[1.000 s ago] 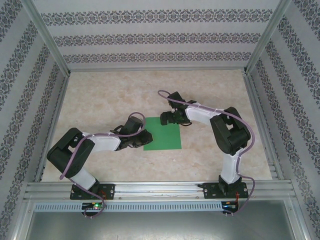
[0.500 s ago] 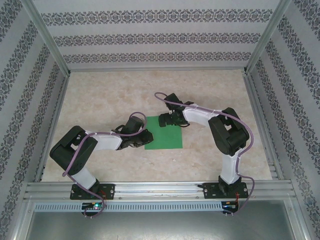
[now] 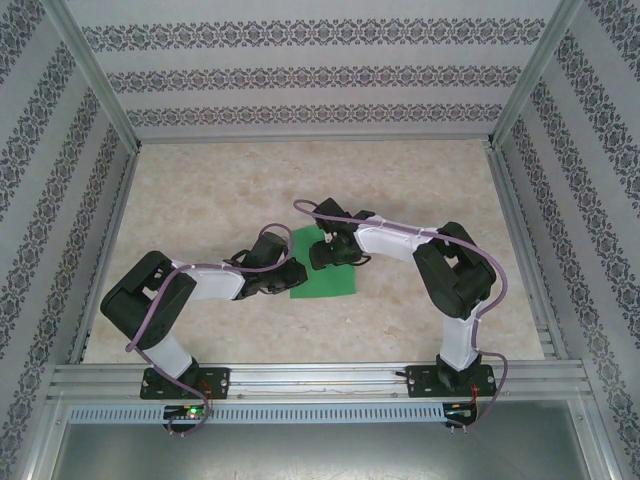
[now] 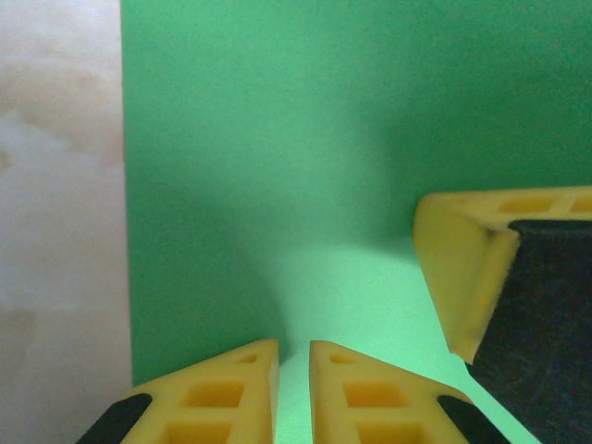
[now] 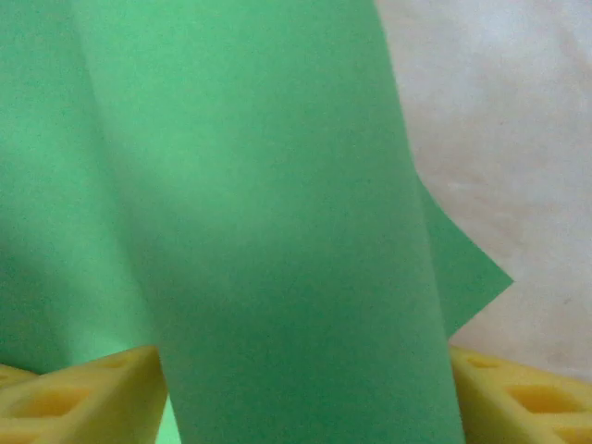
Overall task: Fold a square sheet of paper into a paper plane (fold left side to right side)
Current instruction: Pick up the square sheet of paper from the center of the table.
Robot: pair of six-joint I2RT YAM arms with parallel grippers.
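Green paper sheet (image 3: 335, 284) lies mid-tabletop (image 3: 200, 190), one part curled up between the right tool's (image 5: 303, 351) spread fingers. The left tool (image 4: 293, 350), nearly pressed together, sits at the sheet's left edge.

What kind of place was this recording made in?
Probably a lab robot cell rather than a home: a marble-look table boxed in by patterned panels on an aluminium frame, with the left arm and right arm bolted to a rail at its near edge.
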